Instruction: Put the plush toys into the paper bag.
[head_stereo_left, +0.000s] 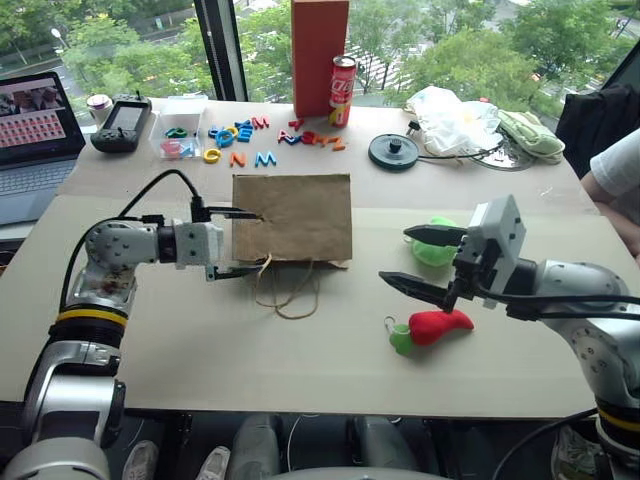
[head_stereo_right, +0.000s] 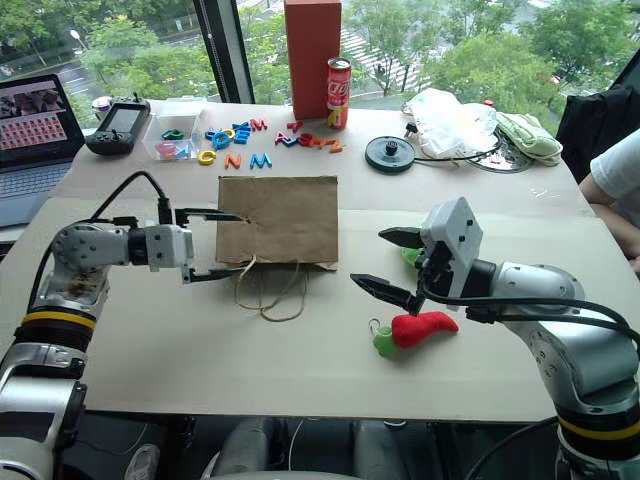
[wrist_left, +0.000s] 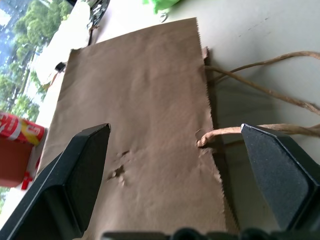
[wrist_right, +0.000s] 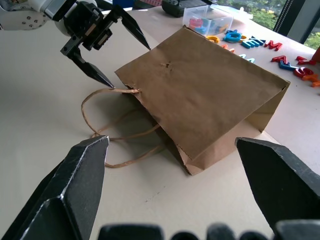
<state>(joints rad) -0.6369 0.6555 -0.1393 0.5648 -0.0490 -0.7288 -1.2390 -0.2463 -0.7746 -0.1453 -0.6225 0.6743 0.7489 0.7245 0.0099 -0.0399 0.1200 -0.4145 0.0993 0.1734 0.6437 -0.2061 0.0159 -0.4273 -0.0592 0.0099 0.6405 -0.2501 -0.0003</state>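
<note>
**Both grippers open, paper bag flat, both toys still on the table**

The plain brown kraft paper bag (head_stereo_left: 292, 217) lies flat on the beige table (head_stereo_left: 150, 350); its mouth faces the near edge, its two twisted-paper loop handles (head_stereo_left: 285, 290) trail out from it, and its long axis runs left to right; nothing can be seen inside it. The left gripper (head_stereo_left: 238, 241) has its jaws spread wide and holds nothing; the bag's near left corner sits between them, one finger over the paper, the other beside a handle's root. The right gripper (head_stereo_left: 422, 260) is likewise fully spread and empty; the round bright green plush toy (head_stereo_left: 433, 250) lies just behind its jaws, the red chili-shaped plush toy (head_stereo_left: 437, 325) just below them, lying crosswise with its green cap and key ring toward the bag and its tip the other way.

Farther back, a clear plastic box (head_stereo_left: 180, 133) holds a few colourful plastic letters; more letters (head_stereo_left: 262, 135) are scattered beside it, among them M, N and W; a red soda can (head_stereo_left: 342, 90) bears white script I cannot read; a tall red box (head_stereo_left: 320, 55) stands next to it.
</note>
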